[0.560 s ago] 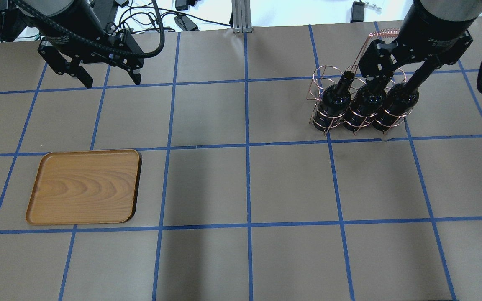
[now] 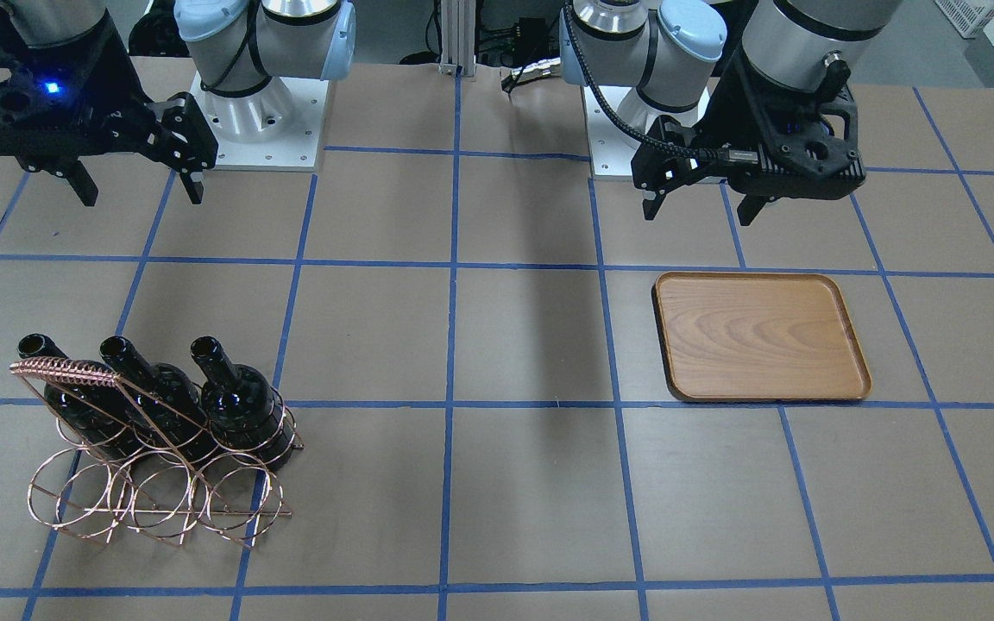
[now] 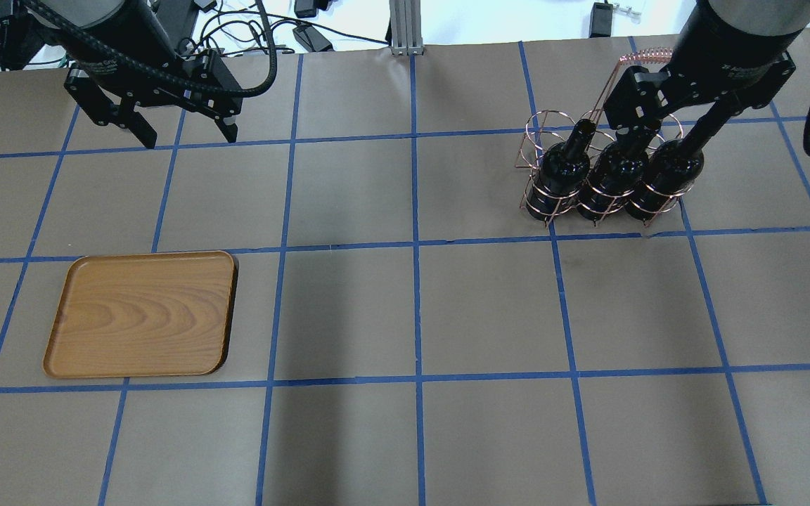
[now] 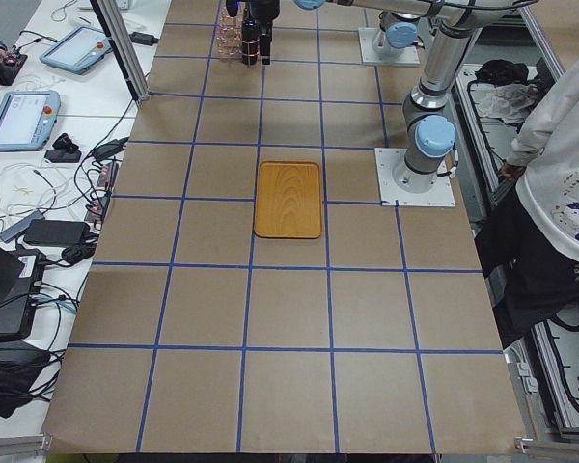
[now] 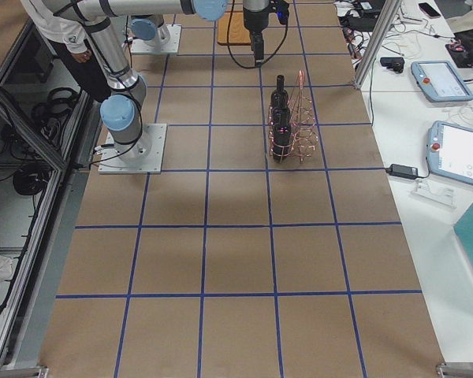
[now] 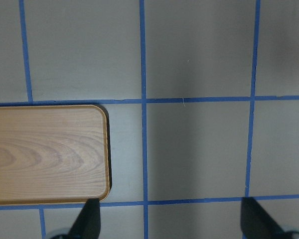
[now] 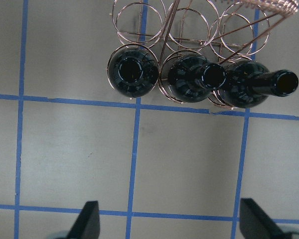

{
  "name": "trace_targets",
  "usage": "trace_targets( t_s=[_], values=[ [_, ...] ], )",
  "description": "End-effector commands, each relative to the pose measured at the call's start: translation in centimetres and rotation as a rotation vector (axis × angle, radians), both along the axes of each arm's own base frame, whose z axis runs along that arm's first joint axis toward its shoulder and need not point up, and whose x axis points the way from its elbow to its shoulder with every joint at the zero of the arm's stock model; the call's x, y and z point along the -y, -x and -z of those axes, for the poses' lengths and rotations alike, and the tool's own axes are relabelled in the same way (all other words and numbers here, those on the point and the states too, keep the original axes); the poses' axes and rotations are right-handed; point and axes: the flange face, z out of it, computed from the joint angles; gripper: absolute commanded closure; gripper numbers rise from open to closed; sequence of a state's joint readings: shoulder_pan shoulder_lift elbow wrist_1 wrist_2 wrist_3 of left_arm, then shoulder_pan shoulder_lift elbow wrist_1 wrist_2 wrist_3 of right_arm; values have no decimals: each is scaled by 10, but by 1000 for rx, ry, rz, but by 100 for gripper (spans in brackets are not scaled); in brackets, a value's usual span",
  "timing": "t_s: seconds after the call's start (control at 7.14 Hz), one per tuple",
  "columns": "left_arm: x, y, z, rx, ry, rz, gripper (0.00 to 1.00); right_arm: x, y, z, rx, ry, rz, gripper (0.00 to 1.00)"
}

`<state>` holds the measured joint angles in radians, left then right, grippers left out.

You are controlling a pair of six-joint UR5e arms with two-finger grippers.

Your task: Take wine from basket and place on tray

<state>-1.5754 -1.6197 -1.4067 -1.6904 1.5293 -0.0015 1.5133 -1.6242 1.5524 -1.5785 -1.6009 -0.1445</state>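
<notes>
Nothing of the task is showing as done: all three wine bottles point(image 7: 189, 84) are standing side by side in the copper wire basket point(image 2: 160, 504), filling the row of rings on the robot's side, while the wooden tray point(image 3: 141, 313) is lying bare, well apart toward the other end of the bench point(image 3: 419, 309). The right pincer point(image 2: 139, 185) is hovering above the bench near the basket with its jaws spread, gripping nothing. The left pincer point(image 2: 697, 207) is hanging likewise spread and empty, near the tray. The whole job is judged outstanding: grasp, lift clear, carry across, set down. The rings encircling each bottle and the coiled handle bar point(image 2: 66, 373) beside the necks are obstructing any sideways pull. An operator point(image 4: 560, 183) is standing beside the bench.
</notes>
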Motion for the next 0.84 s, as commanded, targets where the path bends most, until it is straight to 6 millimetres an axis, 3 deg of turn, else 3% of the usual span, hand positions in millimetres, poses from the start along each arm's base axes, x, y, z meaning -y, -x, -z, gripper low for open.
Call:
trace_targets(
  t_s=[0.0,0.7],
  values=[
    [0,0,-1,0,1,0,0,0,1,-2,-4,3,1,0],
    [-4,-1,-6,-2,11,-3,0,1,2,-2,-10,6,5,0]
  ],
)
